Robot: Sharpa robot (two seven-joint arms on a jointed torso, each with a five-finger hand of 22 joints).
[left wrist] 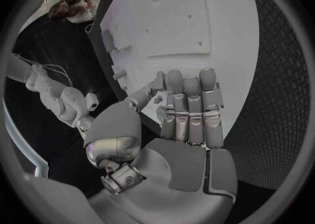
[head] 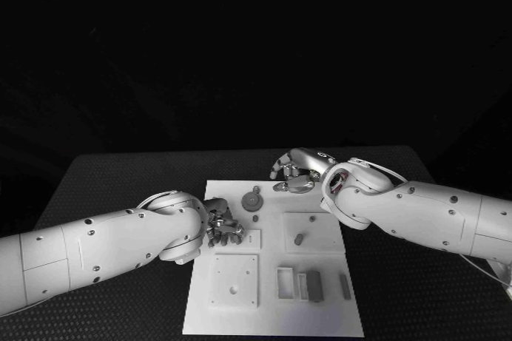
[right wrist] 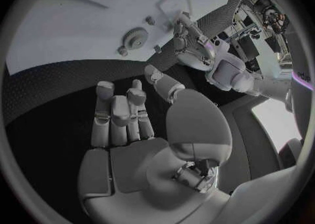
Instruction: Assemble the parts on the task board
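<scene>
- Currently saw left hand (head: 222,226) at task board (head: 320,311) left edge, fingers straight and side by side over a small oblong plate; nothing visibly held.
- Saw right hand (head: 297,171) at board's far edge, fingers loosely apart, empty per right wrist view.
- Found gear (head: 253,201) flat on board between the hands, peg (head: 256,188) just beyond it.
- Spotted small bars (head: 313,285) grouped near the board's near right.
- Judged parts light, rigid, smooth, so likely slippery: pinch gear across its rim, bars across the long sides.
- Couldn't tell whether the gear was seated or loose.
</scene>
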